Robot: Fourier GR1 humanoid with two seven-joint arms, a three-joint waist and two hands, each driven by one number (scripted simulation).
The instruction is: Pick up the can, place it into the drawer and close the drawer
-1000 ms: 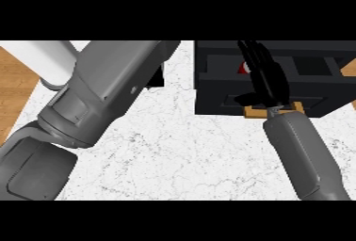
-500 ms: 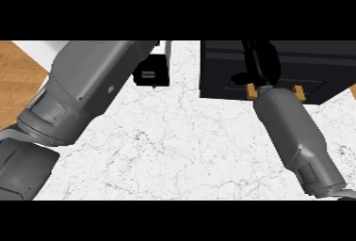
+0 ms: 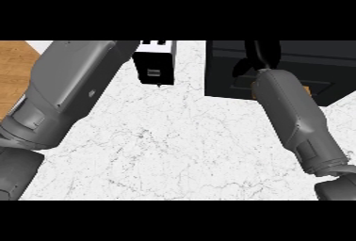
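The black drawer unit [image 3: 299,70] stands at the counter's far right, and only its dark top and front show. No can shows in the head view. My right forearm runs up from the lower right, and my right hand [image 3: 259,56] lies against the unit with straight fingers and the thumb spread to the left, holding nothing. My left forearm crosses the left side. A black and white toaster stands on the counter at the top centre.
The white marble counter [image 3: 173,141] fills the middle. A strip of wooden floor [image 3: 14,61] shows past the counter's left edge. A small orange-brown piece [image 3: 256,94] peeks out at the unit's front beside my right wrist.
The drawer's open inside and the red can in it, seen one second ago, no longer show. My right arm has stretched forward against the unit. The toaster has come further into view.
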